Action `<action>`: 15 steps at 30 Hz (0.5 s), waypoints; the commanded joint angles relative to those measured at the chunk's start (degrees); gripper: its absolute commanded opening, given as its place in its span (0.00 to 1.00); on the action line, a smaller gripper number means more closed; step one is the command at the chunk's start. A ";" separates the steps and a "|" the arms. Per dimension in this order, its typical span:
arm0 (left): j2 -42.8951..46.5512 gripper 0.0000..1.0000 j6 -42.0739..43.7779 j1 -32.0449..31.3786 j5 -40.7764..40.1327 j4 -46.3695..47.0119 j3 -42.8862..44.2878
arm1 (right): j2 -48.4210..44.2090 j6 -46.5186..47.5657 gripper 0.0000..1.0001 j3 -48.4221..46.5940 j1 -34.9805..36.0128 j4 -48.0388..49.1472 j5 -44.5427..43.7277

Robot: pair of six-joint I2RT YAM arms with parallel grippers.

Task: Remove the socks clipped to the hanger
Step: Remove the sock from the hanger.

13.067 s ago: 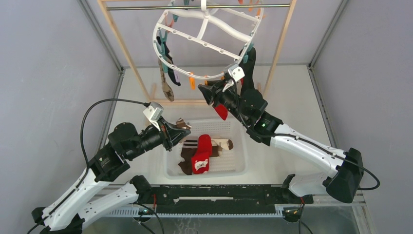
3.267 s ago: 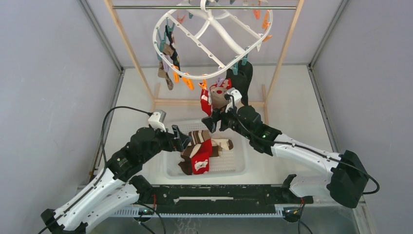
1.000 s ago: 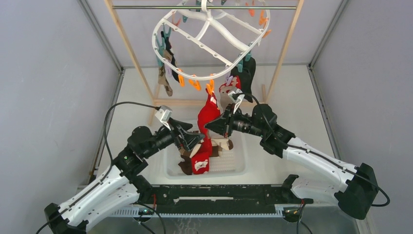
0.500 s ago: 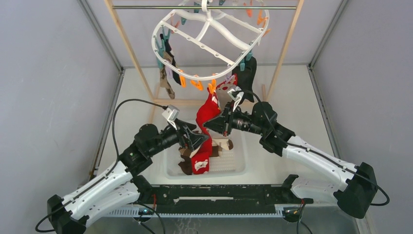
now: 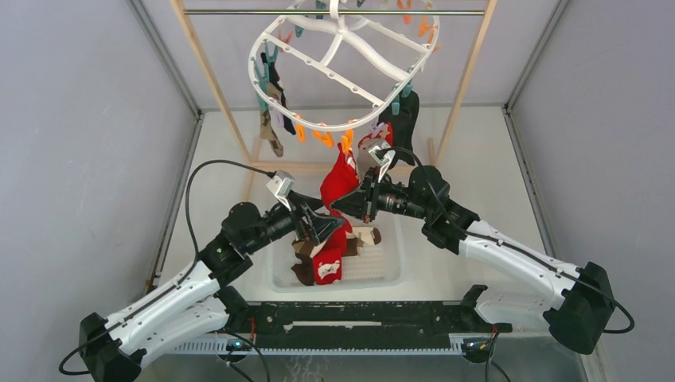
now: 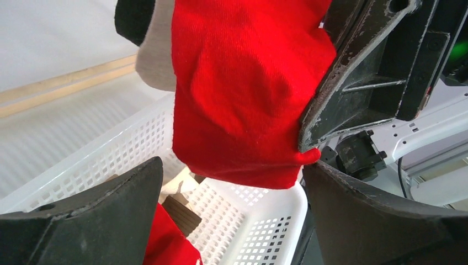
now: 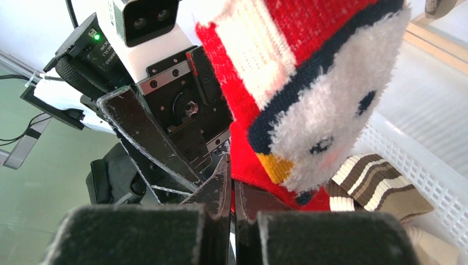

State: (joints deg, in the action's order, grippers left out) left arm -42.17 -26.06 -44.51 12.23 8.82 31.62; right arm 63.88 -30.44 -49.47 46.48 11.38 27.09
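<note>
The white oval hanger (image 5: 342, 64) hangs from the rod, tilted. A red sock (image 5: 337, 180) hangs from an orange clip (image 5: 347, 144) on its near rim. My right gripper (image 5: 337, 205) is shut on that sock's lower edge (image 7: 251, 176). My left gripper (image 5: 325, 226) stands open just below and around the sock's bottom end (image 6: 243, 88), its fingers (image 6: 88, 221) either side and not touching. Brown and black socks (image 5: 274, 115) stay clipped at the hanger's left, and a black sock (image 5: 403, 121) at its right.
A white perforated basket (image 5: 392, 269) under both grippers holds a red sock with white marks (image 5: 328, 259) and brown striped socks (image 7: 381, 187). The wooden rack (image 5: 213, 87) and its metal rod (image 5: 239, 12) stand behind. Grey walls close in both sides.
My left arm has moved down and slightly right, and its gripper has opened under the red sock. My right gripper has closed on the sock, moved down and toward the front, and turned.
</note>
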 commanded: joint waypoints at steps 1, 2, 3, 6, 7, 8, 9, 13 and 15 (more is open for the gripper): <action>-0.63 1.00 1.51 -0.57 0.83 4.71 -1.82 | 0.10 -0.85 0.00 -2.64 -0.03 2.95 -0.07; -0.65 1.00 1.48 -0.70 0.92 5.27 -2.04 | 0.18 -0.85 0.00 -2.67 0.00 3.03 -0.16; -0.63 1.00 1.51 -0.81 1.17 5.63 -2.27 | 0.23 -0.93 0.00 -2.65 0.01 3.10 -0.04; -0.86 1.00 1.39 -1.02 2.56 7.23 -2.69 | 0.69 -1.03 0.00 -2.67 -0.02 3.37 0.05; -0.92 1.00 1.51 -1.14 2.65 7.60 -2.78 | 0.84 -1.07 0.00 -2.65 -0.01 3.57 0.12; -1.07 1.00 1.52 -1.30 2.59 7.61 -2.79 | 0.98 -1.13 0.00 -2.66 -0.03 3.71 0.22; -1.19 1.00 1.51 -1.29 2.36 7.58 -2.77 | 0.99 -1.20 0.00 -2.69 -0.05 3.74 0.15; -1.70 0.96 1.31 -1.31 1.77 7.24 -2.71 | 1.07 -1.07 0.00 -2.64 -0.11 3.53 -0.09; -1.92 0.91 1.36 -1.31 1.91 6.81 -2.61 | 0.99 -0.96 0.00 -2.65 -0.09 3.33 -0.29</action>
State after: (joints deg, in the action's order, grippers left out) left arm -43.79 -25.85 -45.58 13.72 12.95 29.56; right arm 65.10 -30.87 -49.47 46.48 11.81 27.09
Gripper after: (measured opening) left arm 0.949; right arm 0.017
